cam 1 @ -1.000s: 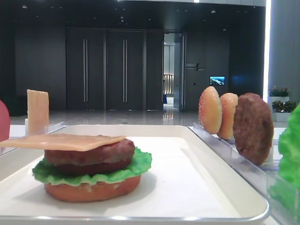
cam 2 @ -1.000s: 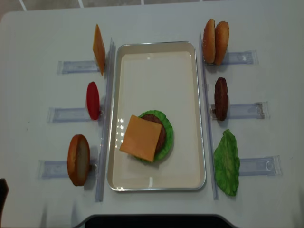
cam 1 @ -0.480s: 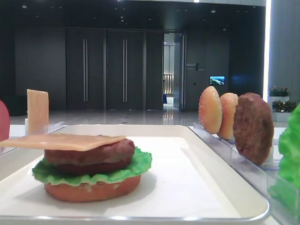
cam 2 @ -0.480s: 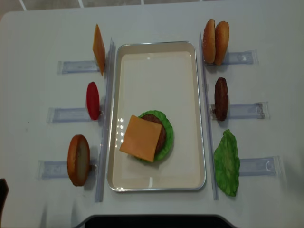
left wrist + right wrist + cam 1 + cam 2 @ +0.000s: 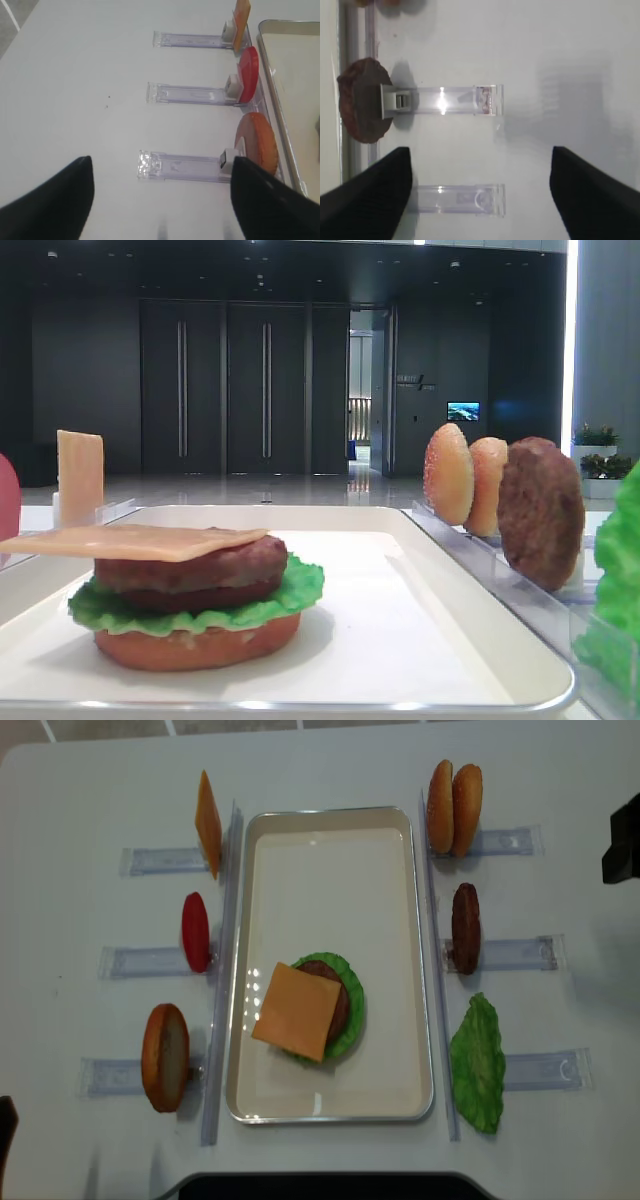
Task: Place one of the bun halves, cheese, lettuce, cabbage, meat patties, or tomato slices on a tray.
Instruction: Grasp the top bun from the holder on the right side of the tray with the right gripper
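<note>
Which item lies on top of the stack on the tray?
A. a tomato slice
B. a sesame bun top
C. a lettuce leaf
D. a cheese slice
D: the cheese lies flat over the patty, lettuce and bun bottom on the tray; nothing covers it.

The tray's [image 5: 330,830] upper half lies bare; racks [image 5: 222,970] of upright food flank both long sides, burger stack [image 5: 305,1010] fills lower centre.

Both end effectors, left [image 5: 160,200] and right [image 5: 480,192], hang with jaws spread wide, holding nothing.
</note>
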Available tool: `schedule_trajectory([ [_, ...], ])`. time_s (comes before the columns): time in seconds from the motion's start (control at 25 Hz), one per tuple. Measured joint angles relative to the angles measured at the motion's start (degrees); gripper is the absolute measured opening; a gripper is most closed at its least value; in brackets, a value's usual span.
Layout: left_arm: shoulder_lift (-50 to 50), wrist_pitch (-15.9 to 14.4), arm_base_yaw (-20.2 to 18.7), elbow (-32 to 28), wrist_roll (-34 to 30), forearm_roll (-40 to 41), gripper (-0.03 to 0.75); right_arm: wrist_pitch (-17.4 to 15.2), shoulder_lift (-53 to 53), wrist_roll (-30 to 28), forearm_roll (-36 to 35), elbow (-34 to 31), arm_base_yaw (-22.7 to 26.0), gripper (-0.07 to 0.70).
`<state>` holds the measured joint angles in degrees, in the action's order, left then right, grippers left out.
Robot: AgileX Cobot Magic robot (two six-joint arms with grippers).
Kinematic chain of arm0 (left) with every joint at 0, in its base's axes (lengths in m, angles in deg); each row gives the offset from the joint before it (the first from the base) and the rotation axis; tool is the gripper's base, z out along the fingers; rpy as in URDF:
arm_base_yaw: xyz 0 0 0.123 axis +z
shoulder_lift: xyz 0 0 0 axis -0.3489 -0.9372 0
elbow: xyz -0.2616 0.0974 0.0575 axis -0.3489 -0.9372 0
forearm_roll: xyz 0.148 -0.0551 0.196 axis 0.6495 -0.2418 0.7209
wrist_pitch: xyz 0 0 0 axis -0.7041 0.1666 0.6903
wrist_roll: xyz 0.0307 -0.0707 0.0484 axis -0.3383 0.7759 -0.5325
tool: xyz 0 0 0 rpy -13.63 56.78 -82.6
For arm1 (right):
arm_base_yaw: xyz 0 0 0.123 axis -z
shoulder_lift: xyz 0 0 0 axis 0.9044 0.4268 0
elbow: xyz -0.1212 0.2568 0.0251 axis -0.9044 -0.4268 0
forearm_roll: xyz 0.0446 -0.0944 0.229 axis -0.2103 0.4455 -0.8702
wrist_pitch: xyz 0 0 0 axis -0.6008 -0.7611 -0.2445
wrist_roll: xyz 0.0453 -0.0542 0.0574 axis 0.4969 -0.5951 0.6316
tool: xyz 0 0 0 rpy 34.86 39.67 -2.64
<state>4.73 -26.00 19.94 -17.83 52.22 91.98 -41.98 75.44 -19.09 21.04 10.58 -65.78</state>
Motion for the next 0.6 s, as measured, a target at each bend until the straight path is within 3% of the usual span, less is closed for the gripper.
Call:
schedule_trajectory([
  [0.4, 0.0, 0.0, 0.0, 0.0, 0.0, 0.0, 0.651, -3.96, 16.51, -0.2, 0.0, 16.84, 0.0, 0.539],
  [0.6, 0.0, 0.0, 0.0, 0.0, 0.0, 0.0, 0.651, -4.4, 22.52, -0.2, -0.71, 25.35, 0.0, 0.539],
])
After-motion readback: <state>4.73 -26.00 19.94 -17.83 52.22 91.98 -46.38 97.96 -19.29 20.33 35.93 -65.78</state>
